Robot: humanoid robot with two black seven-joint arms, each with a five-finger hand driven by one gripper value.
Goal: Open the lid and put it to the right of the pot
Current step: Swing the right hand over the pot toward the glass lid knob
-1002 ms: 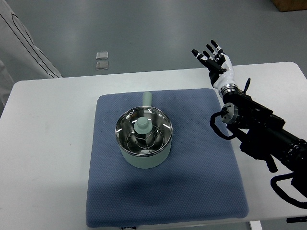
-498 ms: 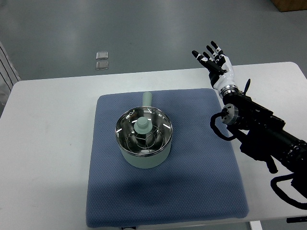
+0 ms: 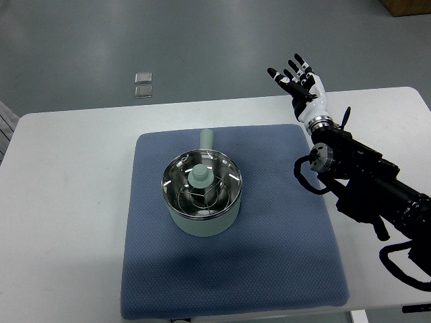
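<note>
A pale green pot (image 3: 202, 219) with a short handle pointing away stands in the middle of a blue mat (image 3: 229, 269). Its glass lid (image 3: 217, 192) with a pale green knob (image 3: 199, 176) sits closed on the pot. My right hand (image 3: 297, 79) is raised over the table's far edge, well to the right of the pot and beyond it. Its fingers are spread and it holds nothing. Its black arm runs in from the lower right. The left arm does not show.
The mat lies on a white table (image 3: 67, 202). Two small clear squares (image 3: 142, 84) lie on the grey floor beyond the table. A brown box corner (image 3: 407, 7) shows at the top right.
The right hand has shifted slightly up in the picture. A white object at the left edge has moved almost out of view. The pot and lid have not moved.
</note>
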